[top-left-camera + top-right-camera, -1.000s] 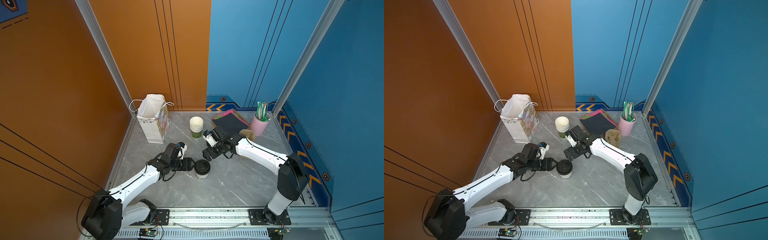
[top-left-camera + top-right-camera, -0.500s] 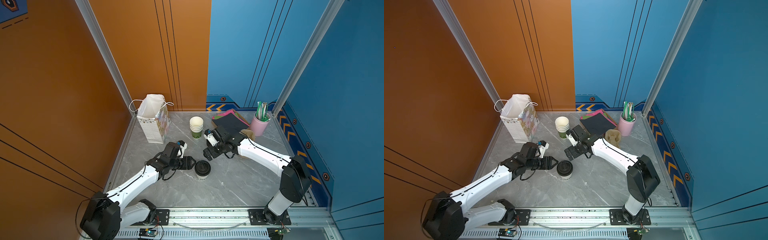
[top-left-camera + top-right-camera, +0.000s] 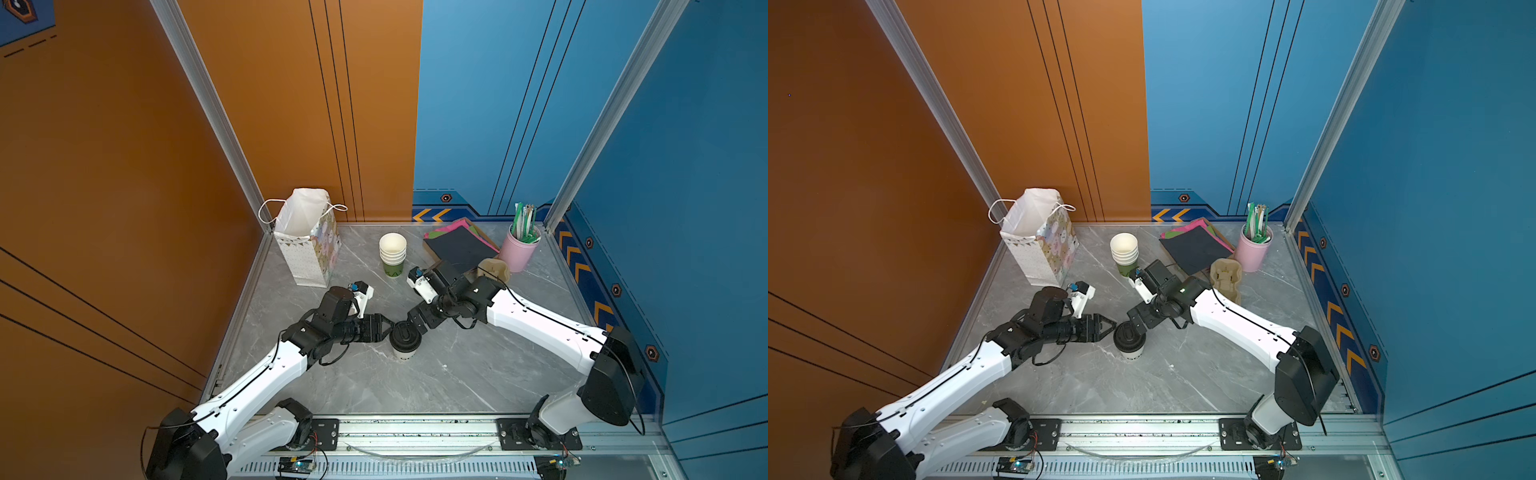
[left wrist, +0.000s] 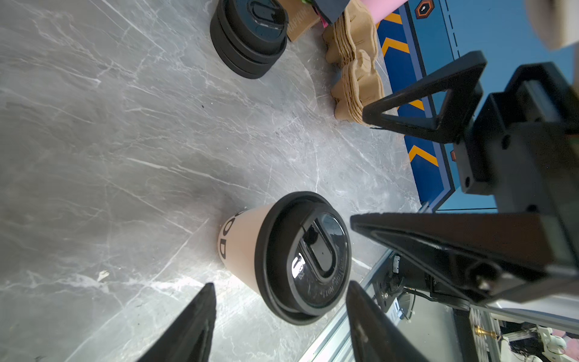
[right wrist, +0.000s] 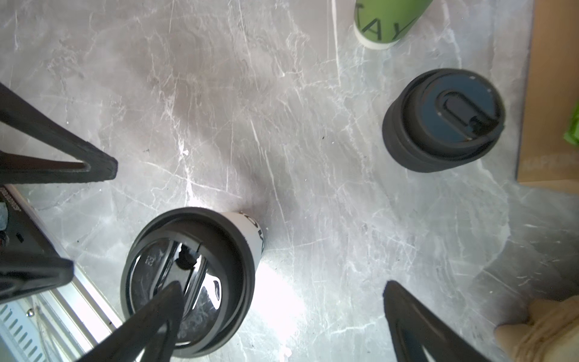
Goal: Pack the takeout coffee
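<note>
The takeout coffee (image 3: 404, 352), a white paper cup with a black sip lid, stands upright on the grey marble floor in both top views (image 3: 1130, 351). My left gripper (image 3: 390, 326) is open and level with the lid; in the left wrist view the lid's edge (image 4: 300, 260) sits just ahead of its fingertips. My right gripper (image 3: 416, 326) is open wide, coming in from the other side. In the right wrist view one of its fingers (image 5: 163, 310) lies over the lid (image 5: 216, 250), while the other stands apart over bare floor. Neither gripper holds the cup.
A white gift bag (image 3: 309, 245) stands open at the back left. Behind the cup are a stack of lidless cups (image 3: 392, 253), a pile of black lids (image 5: 445, 122), cardboard cup carriers (image 3: 1225, 278), dark napkins (image 3: 459, 245) and a pink straw holder (image 3: 519, 249).
My right gripper has moved closer until it is at the cup's lid. My left gripper has edged closer to the cup and narrowed slightly. The cup has not moved.
</note>
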Controlling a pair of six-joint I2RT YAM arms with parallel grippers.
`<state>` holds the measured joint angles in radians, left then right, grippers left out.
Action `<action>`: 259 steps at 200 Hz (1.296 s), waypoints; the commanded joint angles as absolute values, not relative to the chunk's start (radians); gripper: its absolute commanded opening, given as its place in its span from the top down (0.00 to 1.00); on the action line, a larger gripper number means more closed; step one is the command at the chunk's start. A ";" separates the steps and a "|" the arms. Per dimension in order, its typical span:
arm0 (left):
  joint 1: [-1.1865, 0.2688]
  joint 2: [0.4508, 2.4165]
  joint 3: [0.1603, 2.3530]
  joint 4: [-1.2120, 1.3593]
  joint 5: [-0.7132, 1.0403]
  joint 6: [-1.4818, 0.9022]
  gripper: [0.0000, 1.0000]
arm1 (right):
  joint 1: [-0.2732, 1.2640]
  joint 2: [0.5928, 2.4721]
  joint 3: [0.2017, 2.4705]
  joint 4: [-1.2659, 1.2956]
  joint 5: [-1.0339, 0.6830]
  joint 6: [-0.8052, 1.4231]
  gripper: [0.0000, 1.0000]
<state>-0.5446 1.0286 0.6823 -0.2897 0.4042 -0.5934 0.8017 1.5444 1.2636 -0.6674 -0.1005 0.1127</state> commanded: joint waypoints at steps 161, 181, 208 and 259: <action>-0.598 1.183 0.598 -0.334 0.349 -0.627 0.61 | 0.833 1.562 1.153 -0.709 -0.039 0.170 0.00; -0.605 1.200 0.587 -0.342 0.335 -0.628 0.64 | 0.833 1.563 1.138 -0.709 -0.041 0.178 0.00; -0.615 1.219 0.566 -0.343 0.324 -0.637 0.66 | 0.833 1.563 1.122 -0.708 -0.041 0.186 0.00; -0.616 1.205 0.592 -0.343 0.323 -0.629 0.64 | 0.833 1.571 1.116 -0.707 -0.042 0.192 0.00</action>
